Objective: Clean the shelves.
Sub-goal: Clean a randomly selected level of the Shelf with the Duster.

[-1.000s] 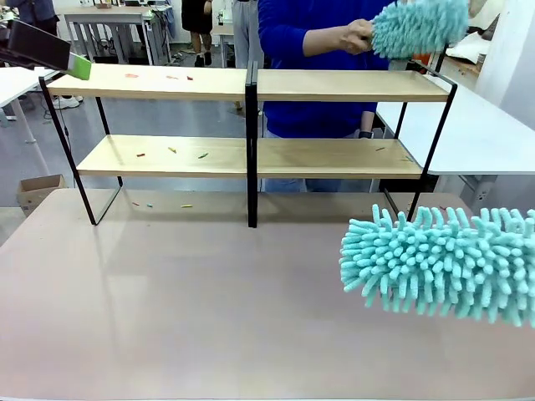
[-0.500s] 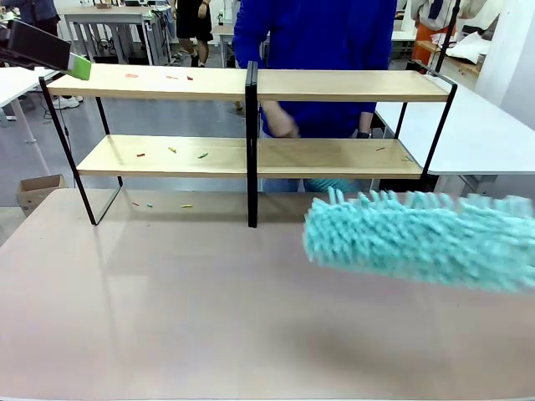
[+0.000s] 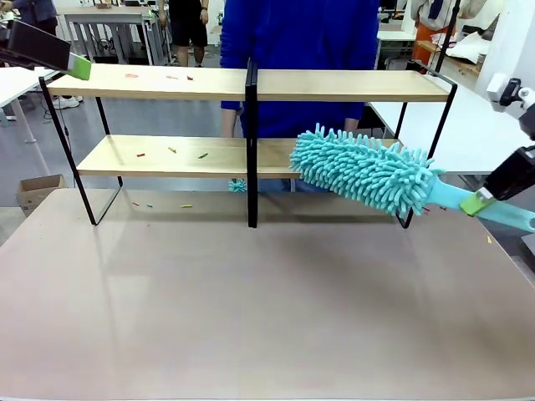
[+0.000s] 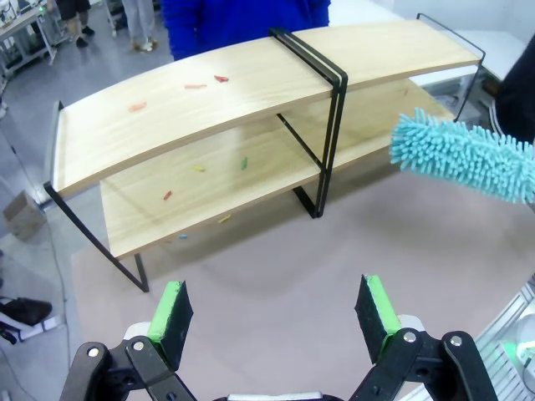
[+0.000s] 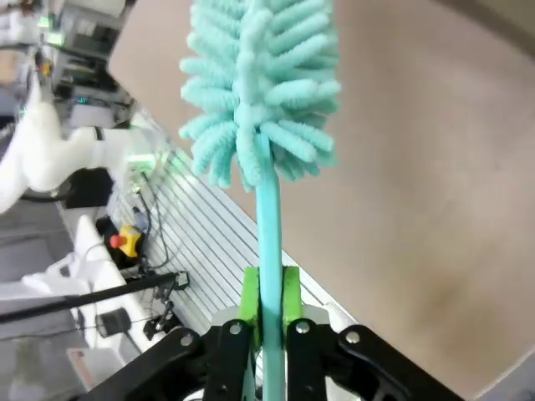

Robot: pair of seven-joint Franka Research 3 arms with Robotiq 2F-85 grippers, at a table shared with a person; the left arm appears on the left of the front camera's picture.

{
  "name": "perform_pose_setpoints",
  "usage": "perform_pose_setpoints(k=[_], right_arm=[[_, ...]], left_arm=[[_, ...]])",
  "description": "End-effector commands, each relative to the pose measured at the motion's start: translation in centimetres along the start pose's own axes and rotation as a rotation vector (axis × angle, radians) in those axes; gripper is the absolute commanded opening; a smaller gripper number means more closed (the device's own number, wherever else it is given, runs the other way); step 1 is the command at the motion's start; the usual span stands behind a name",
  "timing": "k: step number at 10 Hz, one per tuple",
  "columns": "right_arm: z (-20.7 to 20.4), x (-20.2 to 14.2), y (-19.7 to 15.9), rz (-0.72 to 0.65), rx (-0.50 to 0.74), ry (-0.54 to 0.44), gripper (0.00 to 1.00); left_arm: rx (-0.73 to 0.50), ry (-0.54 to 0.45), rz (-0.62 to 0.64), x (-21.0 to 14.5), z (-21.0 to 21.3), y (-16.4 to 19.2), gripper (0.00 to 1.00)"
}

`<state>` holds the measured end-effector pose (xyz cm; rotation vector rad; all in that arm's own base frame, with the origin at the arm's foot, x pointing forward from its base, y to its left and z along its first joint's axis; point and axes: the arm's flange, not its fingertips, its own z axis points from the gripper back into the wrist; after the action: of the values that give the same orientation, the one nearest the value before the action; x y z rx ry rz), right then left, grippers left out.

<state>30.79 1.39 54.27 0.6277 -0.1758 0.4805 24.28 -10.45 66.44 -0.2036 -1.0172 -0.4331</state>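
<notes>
The shelves stand at the far side of the tabletop, two light-wood boards in a black frame with a centre post. Small coloured crumbs lie on the left halves of both boards. My right gripper is shut on the handle of a teal fluffy duster, whose head hovers in front of the lower right board. In the right wrist view the pads clamp the handle below the duster head. My left gripper hovers at the upper left, open above the shelves.
A person in blue stands behind the shelves; a bit of a second teal duster shows under the lower board. More crumbs lie on the beige-pink tabletop. A white table is at the right, a cardboard box on the floor at the left.
My right gripper swung the duster from near the camera forward and a little down towards the lower right board. The person lowered their duster from above the top board to behind the shelves.
</notes>
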Motion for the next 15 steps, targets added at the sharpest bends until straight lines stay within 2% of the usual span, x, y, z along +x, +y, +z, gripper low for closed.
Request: perform_pose_setpoints(k=[1,2,4,6,7,11,12,15], right_arm=[[-0.1,-0.2,0.1,0.060,0.026,0.025,0.12],[0.0,0.0,0.0,0.000,0.000,0.000,0.12],[-1.5,2.5,-1.2,-0.032,-0.063,-0.088,0.12],[-3.1,5.2,-2.9,-0.078,-0.072,-0.075,0.12],[-3.6,6.1,-3.4,-0.097,-0.098,-0.123,0.12],[-5.5,6.7,-2.5,-0.179,-0.204,-0.126,0.12],[-5.2,6.2,-2.6,-0.274,-0.203,-0.128,0.12],[-2.6,3.4,-1.3,-0.613,-0.356,-0.269,0.12]], left_arm=[[-0.001,-0.003,0.002,0.0,0.1,0.0,1.00],[-0.001,-0.003,0.002,0.0,0.1,0.0,1.00],[-0.001,-0.003,0.002,0.0,0.1,0.0,1.00],[-0.001,-0.003,0.002,0.0,0.1,0.0,1.00],[-0.001,-0.003,0.002,0.0,0.1,0.0,1.00],[-0.001,-0.003,0.002,0.0,0.1,0.0,1.00],[-0.001,-0.003,0.002,0.0,0.1,0.0,1.00],[-0.001,-0.003,0.002,0.0,0.1,0.0,1.00]])
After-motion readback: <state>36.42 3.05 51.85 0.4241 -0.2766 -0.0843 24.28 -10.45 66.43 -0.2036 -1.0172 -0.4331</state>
